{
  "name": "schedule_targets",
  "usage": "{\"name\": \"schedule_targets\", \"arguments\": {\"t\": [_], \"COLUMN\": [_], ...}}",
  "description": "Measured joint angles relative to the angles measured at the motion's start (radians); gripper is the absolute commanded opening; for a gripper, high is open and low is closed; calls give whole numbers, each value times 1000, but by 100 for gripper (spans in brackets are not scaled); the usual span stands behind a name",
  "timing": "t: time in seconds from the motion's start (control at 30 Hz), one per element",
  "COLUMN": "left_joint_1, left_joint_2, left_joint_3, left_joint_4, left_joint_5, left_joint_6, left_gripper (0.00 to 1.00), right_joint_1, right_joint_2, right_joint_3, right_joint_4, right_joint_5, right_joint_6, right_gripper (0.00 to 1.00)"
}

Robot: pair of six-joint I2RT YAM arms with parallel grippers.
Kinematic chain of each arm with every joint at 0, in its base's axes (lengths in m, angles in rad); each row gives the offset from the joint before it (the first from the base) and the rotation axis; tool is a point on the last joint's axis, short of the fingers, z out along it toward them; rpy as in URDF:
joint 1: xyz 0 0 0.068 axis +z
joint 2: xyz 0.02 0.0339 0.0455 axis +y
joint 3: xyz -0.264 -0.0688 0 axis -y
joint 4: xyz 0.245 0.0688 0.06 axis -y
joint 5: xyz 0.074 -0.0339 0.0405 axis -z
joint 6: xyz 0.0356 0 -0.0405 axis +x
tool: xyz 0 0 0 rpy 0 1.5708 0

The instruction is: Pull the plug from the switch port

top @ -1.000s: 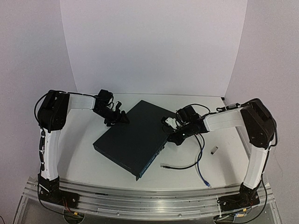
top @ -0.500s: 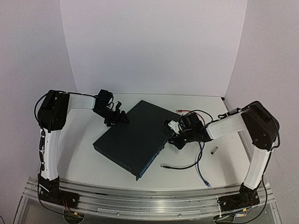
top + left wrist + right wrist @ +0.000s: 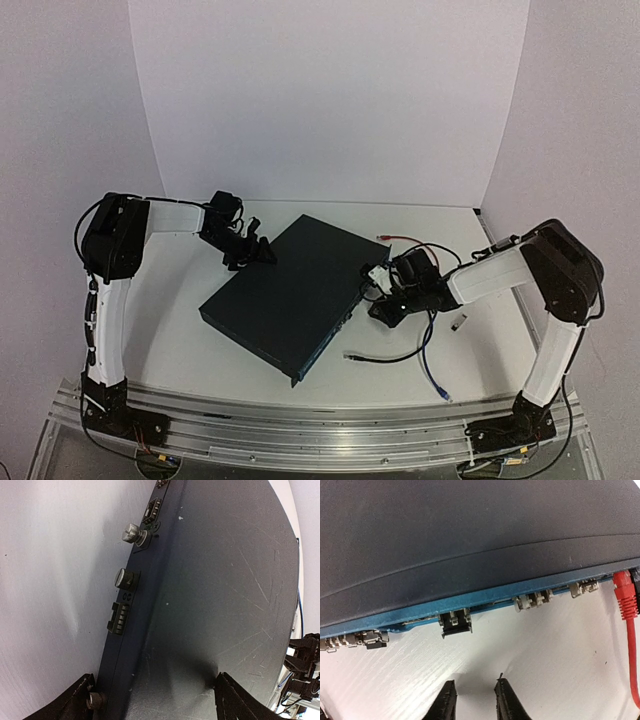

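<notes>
The switch (image 3: 285,295) is a flat dark box lying aslant mid-table; its port face (image 3: 485,597) shows as a blue strip with several sockets. A red plug (image 3: 625,592) on a red cable (image 3: 400,238) touches the far right end of that face; I cannot tell whether it sits in a port. A short black connector (image 3: 455,622) juts from a middle socket. My right gripper (image 3: 475,700) (image 3: 378,303) is open, empty, a little off the port face below that connector. My left gripper (image 3: 155,680) (image 3: 250,252) is open astride the switch's far left edge, one finger beside the rear face, one on top.
A loose black cable (image 3: 385,357) and a blue cable (image 3: 430,370) lie on the table right of the switch, near the front. A small silver piece (image 3: 459,322) lies beside the right arm. White walls close in behind and at both sides.
My right gripper has backed away from the switch toward the right and front, and its jaws have parted. The left gripper and the switch have stayed put.
</notes>
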Motion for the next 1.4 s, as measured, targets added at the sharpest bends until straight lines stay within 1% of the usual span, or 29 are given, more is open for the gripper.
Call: {"name": "schedule_targets", "arguments": {"t": [0.03,0.1,0.17,0.23,0.27,0.3,0.37,0.53,0.6,0.73,0.83,0.97,1.4], "left_joint_1": [0,0,0,0,0,0,0,0,0,0,0,0,1], "left_joint_2": [0,0,0,0,0,0,0,0,0,0,0,0,0], "left_joint_3": [0,0,0,0,0,0,0,0,0,0,0,0,0], "left_joint_4": [0,0,0,0,0,0,0,0,0,0,0,0,1], "left_joint_5": [0,0,1,1,1,1,1,1,1,2,2,2,3], "left_joint_6": [0,0,0,0,0,0,0,0,0,0,-1,-1,-2], "left_gripper": [80,80,80,80,80,80,80,80,80,80,80,80,80], "right_joint_1": [0,0,0,0,-1,-1,-3,-22,-31,-42,-44,-44,-46], "right_joint_2": [-8,-30,-62,-95,-110,-124,-141,-136,-118,-60,-37,-12,31], "right_joint_3": [0,0,1,5,8,11,21,82,113,159,162,164,193], "right_joint_4": [-10,-23,-29,-34,-36,-38,-45,-139,-170,-191,-209,-224,-229], "right_joint_5": [-1,-5,-8,4,15,25,39,20,-14,-81,-108,-130,-149], "right_joint_6": [19,73,145,251,318,388,543,871,965,1085,1135,1174,1201], "right_gripper": [32,40,52,63,66,66,66,52,48,43,40,39,38]}}
